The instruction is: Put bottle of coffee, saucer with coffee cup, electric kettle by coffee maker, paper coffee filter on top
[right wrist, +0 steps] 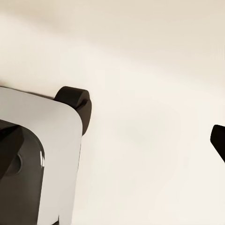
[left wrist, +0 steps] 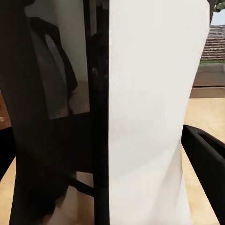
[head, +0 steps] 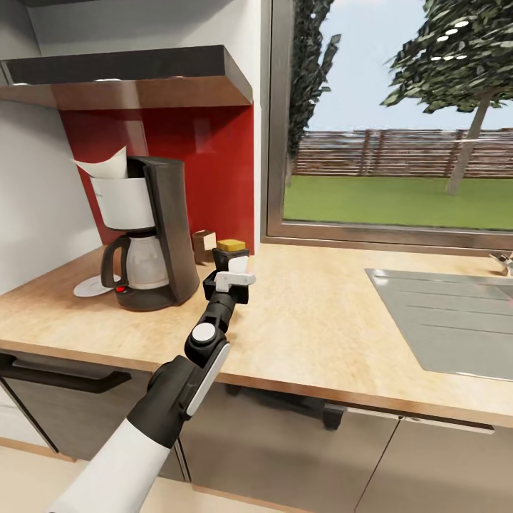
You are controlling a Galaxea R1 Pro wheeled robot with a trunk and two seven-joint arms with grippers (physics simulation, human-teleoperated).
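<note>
One bottle of coffee (head: 233, 258) is gripped by the left claw (head: 229, 279) on the counter (head: 320, 320), just to the right of the coffee maker (head: 151, 231). A tan-orange cap is seen on top of the dark bottle. In the left wrist view the bottle (left wrist: 140, 117) is seen very close, with a broad white label beside a dark glossy side, and a black finger (left wrist: 206, 164) is pressed against the label's edge. No writing can be read on the label.

The coffee maker is shown as a tall black machine with a white filter basket, a glass carafe with a black handle and a small red switch at its base. Any lettering on the basket is too small to be read. A cream-white paper filter (head: 105, 165) is seen sticking up from the top of the machine. A white saucer (head: 91, 286) is laid flat on the counter at the machine's left, touching or just beside its base.

A dark shelf (head: 128, 75) is mounted on the wall above the coffee maker. A steel sink (head: 445, 317) is set into the counter to the right, below a window (head: 399, 114).

The right claw is open; a pale floor (right wrist: 154, 93) is seen in the right wrist view.
</note>
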